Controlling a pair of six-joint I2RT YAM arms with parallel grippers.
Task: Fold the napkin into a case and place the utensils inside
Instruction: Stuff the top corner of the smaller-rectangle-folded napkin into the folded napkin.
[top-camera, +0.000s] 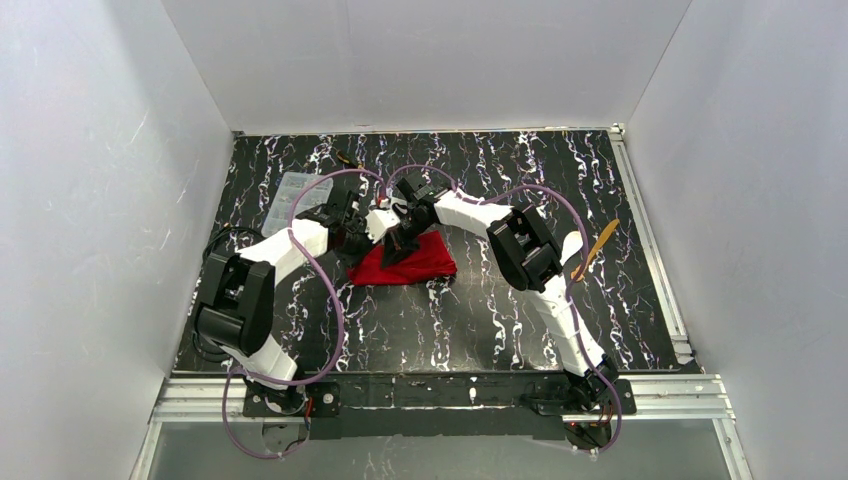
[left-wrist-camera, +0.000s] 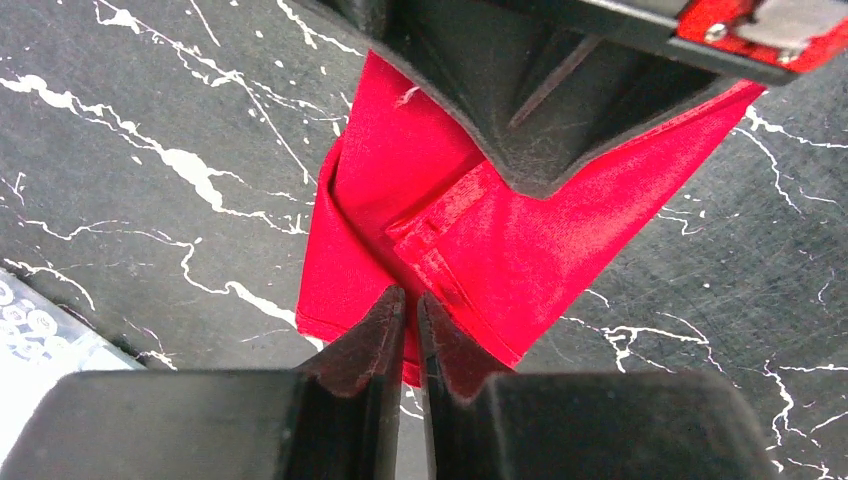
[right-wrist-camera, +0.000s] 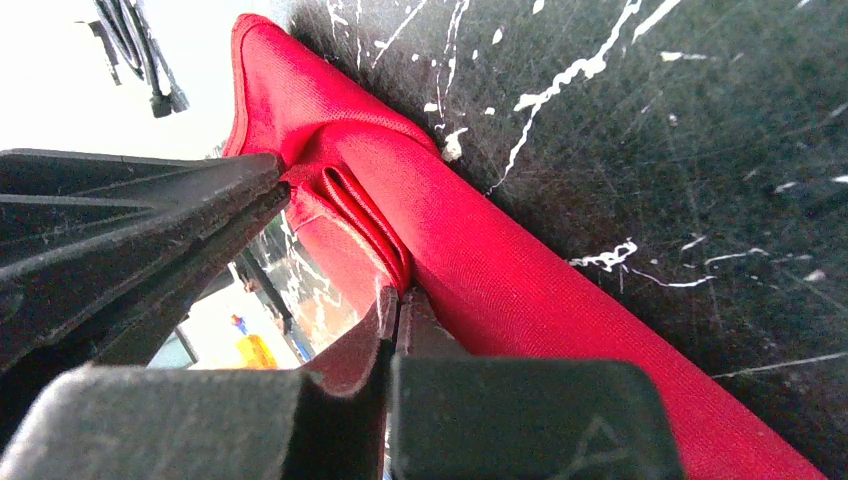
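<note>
**Both claws on the red napkin, mid-table**

Arm bases are bolted at the near edge of the black marbled table (top-camera: 450, 330), and both arms reach in toward the middle.

The napkin (top-camera: 420, 265) lies flat on the table about mid-depth, slightly left of centre, right under the two wrists. It is partly folded into layers with one diagonal edge. In the left wrist view it reads as a rough triangle with a hemmed flap on top.

The left gripper (left-wrist-camera: 411, 305) is at the napkin's left side with its tips on the fold edge. The jaws are drawn almost together, leaving only a thin slit, and red cloth shows through that slit. I cannot tell whether it is really pinching cloth or just sitting over it.

The right gripper (right-wrist-camera: 398, 300) is clenched, and a doubled fold of the napkin runs straight in between its tips, so it is grasping the napkin. The two claws sit just beside each other over the cloth.

The yellow-gold utensil (top-camera: 597, 250) lies on the table at about the same depth, well to the right of the napkin. It is next to the right arm's elbow and tilted diagonally.

Farther back on the left is a clear plastic box (top-camera: 283, 192), well apart from the napkin. A thin black-and-yellow tool (top-camera: 348, 158) lies near the far edge.
</note>
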